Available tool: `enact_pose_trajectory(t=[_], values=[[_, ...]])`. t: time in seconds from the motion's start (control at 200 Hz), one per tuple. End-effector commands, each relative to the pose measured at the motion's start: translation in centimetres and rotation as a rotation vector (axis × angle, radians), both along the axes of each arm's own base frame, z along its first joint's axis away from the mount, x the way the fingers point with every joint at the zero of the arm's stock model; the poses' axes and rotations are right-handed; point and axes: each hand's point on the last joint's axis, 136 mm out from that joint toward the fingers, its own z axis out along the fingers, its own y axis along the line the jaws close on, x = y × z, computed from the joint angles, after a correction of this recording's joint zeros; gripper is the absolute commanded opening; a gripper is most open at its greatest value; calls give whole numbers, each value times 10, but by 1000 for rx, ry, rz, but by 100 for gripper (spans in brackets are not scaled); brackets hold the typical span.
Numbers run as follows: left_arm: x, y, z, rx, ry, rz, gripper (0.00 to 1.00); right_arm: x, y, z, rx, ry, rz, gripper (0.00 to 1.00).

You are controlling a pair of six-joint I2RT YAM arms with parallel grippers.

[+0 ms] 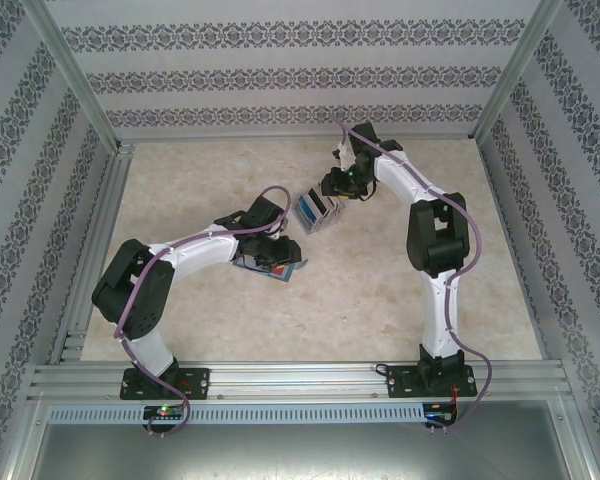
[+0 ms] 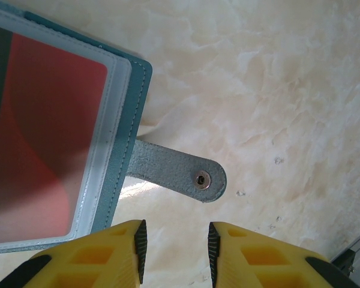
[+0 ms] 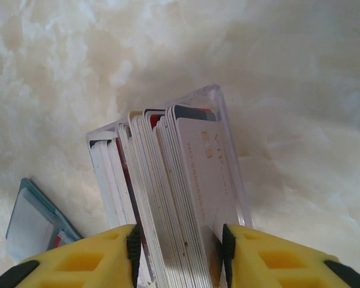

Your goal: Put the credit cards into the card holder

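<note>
Credit cards (image 3: 186,180) mostly stand in a clear box (image 3: 233,156), straddled by the right gripper (image 3: 180,243) whose hold I cannot confirm, with one red card (image 2: 54,120) sleeved in the teal card holder (image 2: 135,90) near the left gripper's (image 2: 177,246) empty, parted jaws.

Bright diffuse light; soft shadow on table (image 3: 300,90) beside credit cards (image 3: 192,180); wrist views slightly soft at near edge.

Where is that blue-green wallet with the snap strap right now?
The teal card holder lies open on the table, left of centre in the top view, beside the left jaws; the clear box of credit cards stands just beyond it.
</note>
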Motion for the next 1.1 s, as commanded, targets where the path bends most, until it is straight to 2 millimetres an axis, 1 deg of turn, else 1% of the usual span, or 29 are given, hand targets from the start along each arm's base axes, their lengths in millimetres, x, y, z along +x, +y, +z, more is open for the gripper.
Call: enact_pose_trajectory(t=[0.0, 0.225, 0.385, 0.545, 0.645, 0.879, 1.094], values=[[11, -5, 7, -26, -29, 0, 35, -5, 5, 29, 21, -48, 16, 43], [9, -4, 6, -23, -26, -1, 35, -4, 3, 25, 23, -36, 13, 43], [10, -4, 6, -24, -26, 1, 35, -5, 0, 26, 22, -38, 7, 40], [10, -4, 7, -21, -29, 0, 35, -4, -5, 31, 24, -49, -3, 34], [11, -3, 8, -13, -32, -2, 35, -4, -8, 35, 27, -56, -6, 28], [12, -2, 9, -4, -35, 0, 35, -2, -13, 35, 25, -57, -14, 17], [15, 9, 11, 18, -42, 13, 35, -3, -19, 42, 26, -70, -21, 10]])
